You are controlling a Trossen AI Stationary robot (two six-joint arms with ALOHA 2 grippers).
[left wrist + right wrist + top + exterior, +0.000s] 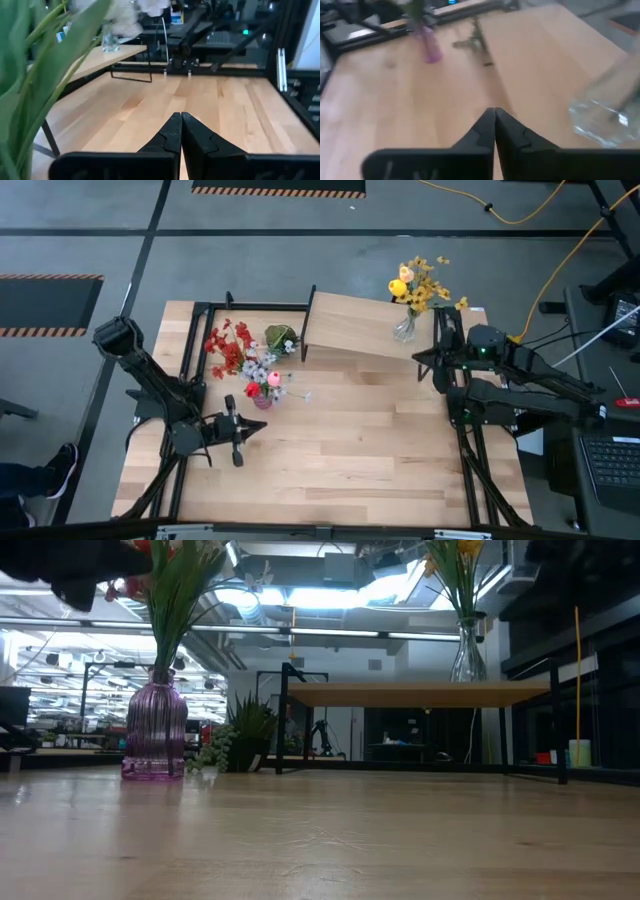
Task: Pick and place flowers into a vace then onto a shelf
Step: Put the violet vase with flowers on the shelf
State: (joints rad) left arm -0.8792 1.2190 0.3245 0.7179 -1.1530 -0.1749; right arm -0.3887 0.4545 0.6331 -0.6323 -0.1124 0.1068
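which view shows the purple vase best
The low view: the purple vase stands close and sharp at the left, green stems rising from its neck. The high view shows it from above, mostly hidden under its flowers. The right wrist view shows it far off and blurred. The left wrist view shows only leaves.

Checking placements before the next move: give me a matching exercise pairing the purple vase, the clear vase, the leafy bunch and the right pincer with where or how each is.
Things:
1. ribbed purple glass vase
2. clear glass vase of yellow flowers
3. flowerless green leafy bunch
4. right pincer

Places or states:
A. on the light-wood shelf board
B. shut, holding nothing, above the shelf beside the clear vase
C. on the wooden tabletop, holding mixed flowers
D. on the tabletop, beside the shelf's black leg

Pairs: 1-C, 2-A, 3-D, 4-B
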